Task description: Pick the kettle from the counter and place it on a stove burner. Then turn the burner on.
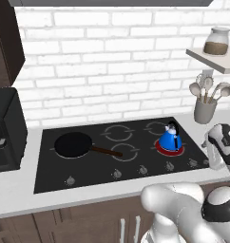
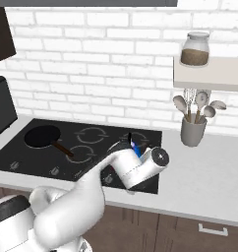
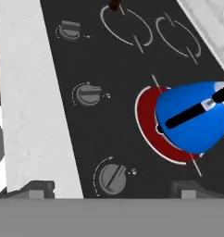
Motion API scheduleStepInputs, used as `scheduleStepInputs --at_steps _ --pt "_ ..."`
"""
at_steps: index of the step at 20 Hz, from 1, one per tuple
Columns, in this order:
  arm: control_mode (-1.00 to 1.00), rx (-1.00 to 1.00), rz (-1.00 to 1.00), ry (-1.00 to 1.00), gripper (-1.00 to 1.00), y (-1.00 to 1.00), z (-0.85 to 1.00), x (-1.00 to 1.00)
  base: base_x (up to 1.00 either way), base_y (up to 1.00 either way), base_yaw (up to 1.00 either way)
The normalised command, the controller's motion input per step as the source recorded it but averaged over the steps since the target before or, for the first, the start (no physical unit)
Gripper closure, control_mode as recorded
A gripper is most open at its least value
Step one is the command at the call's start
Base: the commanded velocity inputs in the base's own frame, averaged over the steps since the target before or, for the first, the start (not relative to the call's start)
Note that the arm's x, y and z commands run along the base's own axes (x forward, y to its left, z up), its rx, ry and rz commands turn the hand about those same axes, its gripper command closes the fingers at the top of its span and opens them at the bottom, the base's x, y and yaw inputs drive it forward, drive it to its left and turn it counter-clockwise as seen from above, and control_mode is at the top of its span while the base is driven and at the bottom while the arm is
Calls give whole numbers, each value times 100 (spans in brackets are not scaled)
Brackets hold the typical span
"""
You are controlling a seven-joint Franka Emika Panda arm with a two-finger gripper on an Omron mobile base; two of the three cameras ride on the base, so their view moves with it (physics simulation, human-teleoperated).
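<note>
Blue kettle [image 1: 171, 139] ×1 on glowing red stove burner [image 1: 178, 150] | we count 1 frying pan [image 1: 73, 144], 5 knobs [image 3: 111, 177] | gripper [image 3: 112, 189] spread, empty

Bright, even rendered light throughout, soft faint shadows, no glare, slightly coarse resolution.

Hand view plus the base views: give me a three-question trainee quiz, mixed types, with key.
1. True or false: the kettle stands on the counter.
2. What colour is the stove burner under it? A) grey B) red C) blue
3. What lies on the far-left burner?

Key: 1. False, it stands on the burner. 2. B. 3. The frying pan.
</note>
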Motion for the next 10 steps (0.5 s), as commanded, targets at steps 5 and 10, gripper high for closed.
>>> scheduleStepInputs --at_steps 5,10 --pt "-100 -28 13 -47 -100 100 24 -90 0 0 0" --pt "-100 -37 14 -41 -100 100 33 -69 0 0 0"
